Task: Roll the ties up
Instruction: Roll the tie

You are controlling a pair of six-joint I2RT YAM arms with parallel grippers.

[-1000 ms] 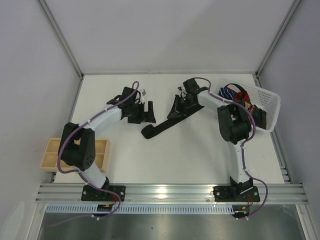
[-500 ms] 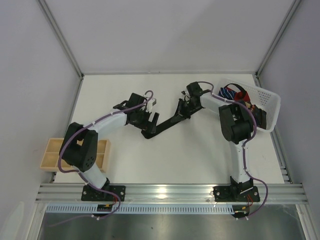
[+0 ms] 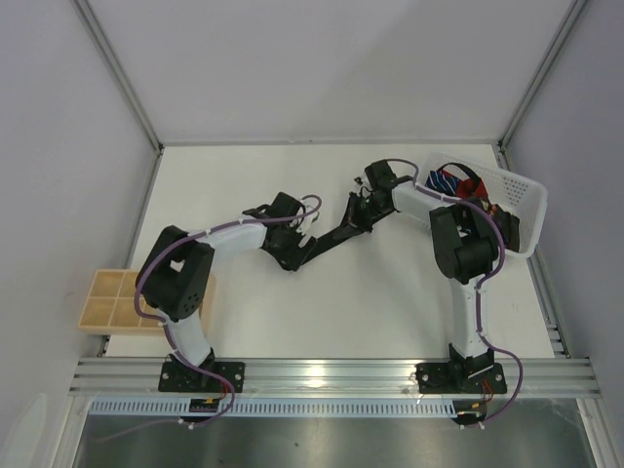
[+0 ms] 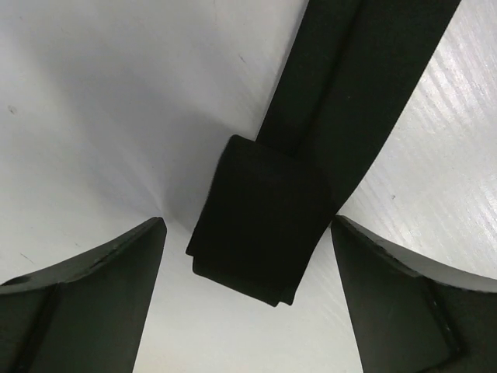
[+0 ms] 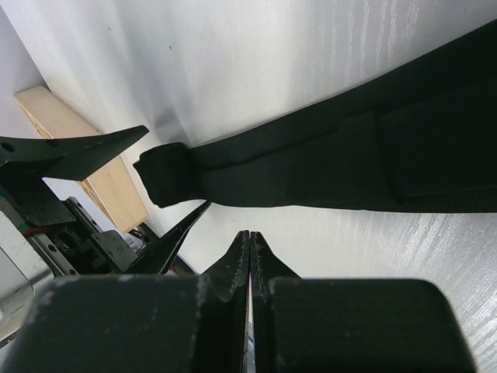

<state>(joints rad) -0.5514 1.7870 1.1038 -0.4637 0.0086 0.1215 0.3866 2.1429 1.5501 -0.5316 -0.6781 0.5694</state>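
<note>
Left pincer [image 4: 247, 229]: wide open, holding nothing, its fingers [image 4: 93, 272] straddling the tie's folded end.
Right pincer [image 5: 250, 239]: closed tight with nothing in its grip, tips just beside the strip's edge.
Black tie [image 3: 324, 241]: flat on the table [image 3: 390, 302], running diagonally between both pincers; the end by the left one is turned over into a small flat roll [image 5: 163, 176].
Handling: light, limp, smooth fabric, likely to slip and spring open. It is probably best gripped across the roll's two side edges, squeezed firmly while the strip is pinned.
Other ties [image 3: 450, 180]: heaped in the white basket [image 3: 525, 210], far right.
</note>
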